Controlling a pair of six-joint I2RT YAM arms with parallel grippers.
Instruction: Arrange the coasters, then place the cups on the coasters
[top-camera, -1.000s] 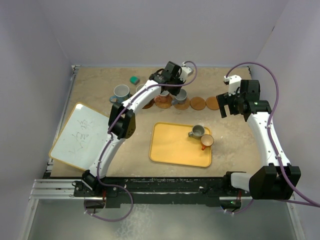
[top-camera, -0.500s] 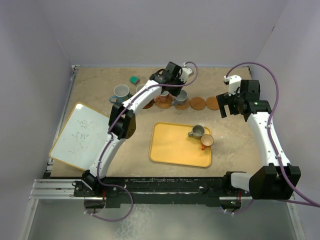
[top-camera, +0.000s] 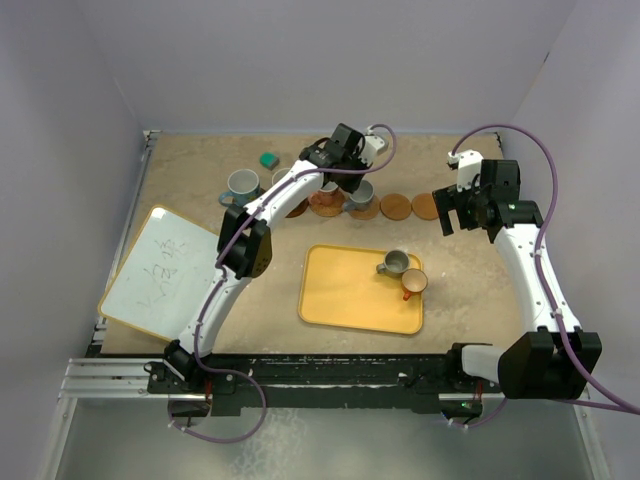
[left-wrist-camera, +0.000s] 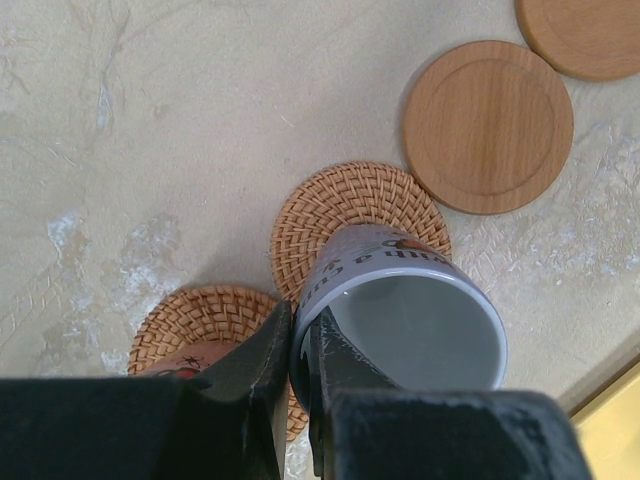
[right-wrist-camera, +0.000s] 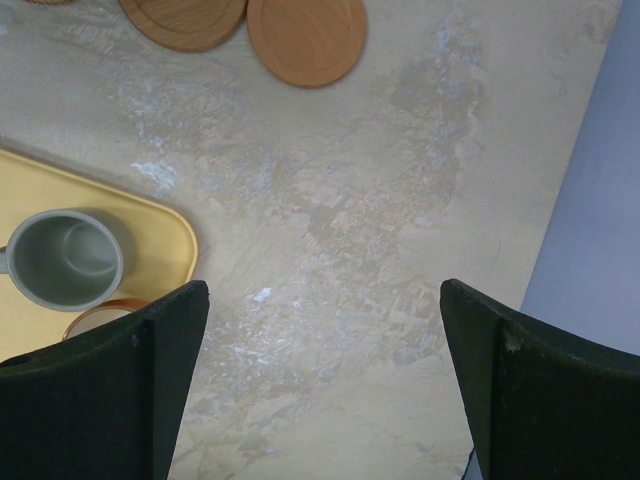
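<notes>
So you're roughly mid-task. Nearest you, the yellow tray (top-camera: 340, 300) has the small grey cup (top-camera: 397, 263) and the orange-brown cup (top-camera: 415, 284) parked at its right end, so those two aren't done. The whiteboard (top-camera: 160, 272) lies left of the tray, eating up room there. Just past the tray's far edge the coasters sit in a row. Your left gripper (left-wrist-camera: 297, 335) has its fingers pressed together on the rim of the pale mug (left-wrist-camera: 410, 330), whose base is over a woven coaster (left-wrist-camera: 340, 205); I can't tell if it's fully seated. The two smooth coasters (left-wrist-camera: 488, 125) right of it are bare, ready for the tray cups. Your right gripper (right-wrist-camera: 325, 380) hangs spread wide and empty over bare table off the tray's far right corner, with the side wall close. Beyond the tray's far left, a blue mug (top-camera: 242, 184) waits, and the teal block (top-camera: 268, 159) sits farther back.
</notes>
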